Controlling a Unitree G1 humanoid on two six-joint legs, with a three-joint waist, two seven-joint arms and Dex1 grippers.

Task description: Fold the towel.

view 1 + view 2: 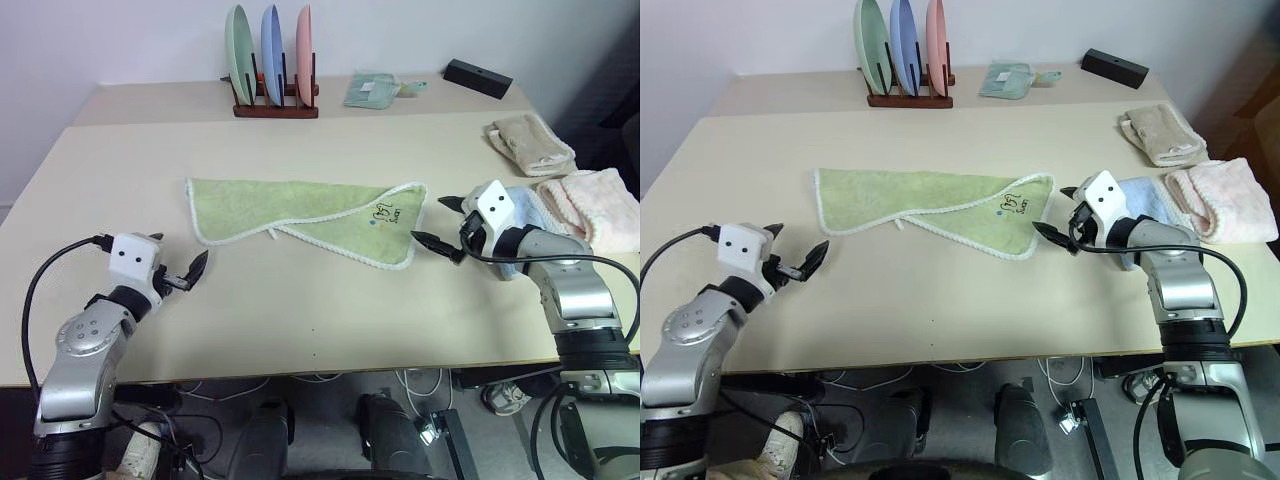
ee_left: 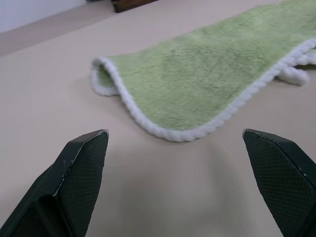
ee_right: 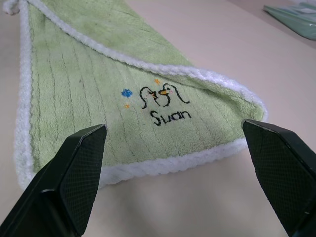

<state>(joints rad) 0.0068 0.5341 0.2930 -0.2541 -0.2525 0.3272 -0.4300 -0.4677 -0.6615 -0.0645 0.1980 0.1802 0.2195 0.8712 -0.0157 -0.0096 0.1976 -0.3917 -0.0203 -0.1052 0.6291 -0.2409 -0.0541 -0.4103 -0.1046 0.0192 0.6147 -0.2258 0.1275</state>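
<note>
Light green terry towel (image 1: 310, 215) with white edging, loosely half-folded mid-table (image 1: 300, 330); left gripper (image 1: 178, 266) near its left corner, right gripper (image 1: 446, 224) just beside its printed corner, both wide and empty, apparently for pinching corners.

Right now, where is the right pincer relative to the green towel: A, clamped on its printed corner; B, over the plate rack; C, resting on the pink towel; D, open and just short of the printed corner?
D: the right pincer stands open beside the printed corner of the green towel.
</note>
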